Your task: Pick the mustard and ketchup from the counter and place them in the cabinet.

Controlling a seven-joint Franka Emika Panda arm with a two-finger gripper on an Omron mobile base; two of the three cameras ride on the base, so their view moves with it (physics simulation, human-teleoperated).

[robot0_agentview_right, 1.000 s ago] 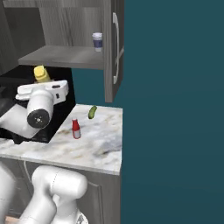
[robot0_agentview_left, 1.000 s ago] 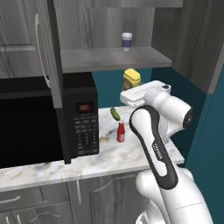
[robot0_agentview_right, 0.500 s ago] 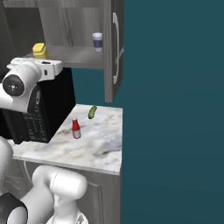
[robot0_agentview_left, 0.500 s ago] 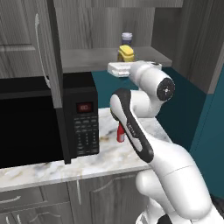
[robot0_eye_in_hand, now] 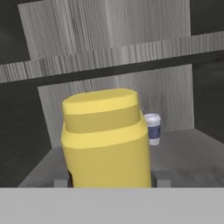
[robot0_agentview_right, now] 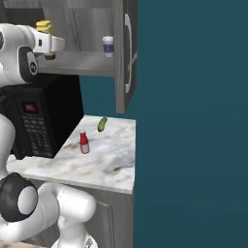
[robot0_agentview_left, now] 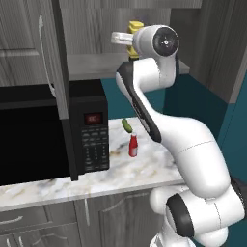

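Around the raised tool [robot0_eye_in_hand: 110,178] stands the open cabinet [robot0_eye_in_hand: 131,57], its shelf just below. Far beneath lies the surface [robot0_agentview_left: 120,169]. Clamped between the tool's 2 fingers is the mustard [robot0_eye_in_hand: 105,140]. Behind it sits a paper cup [robot0_eye_in_hand: 152,128]; the ketchup [robot0_agentview_left: 133,145] stands far below.

Kitchen: black microwave [robot0_agentview_left: 48,130], marble counter [robot0_agentview_left: 120,171], grey wall cabinet [robot0_agentview_right: 123,58].
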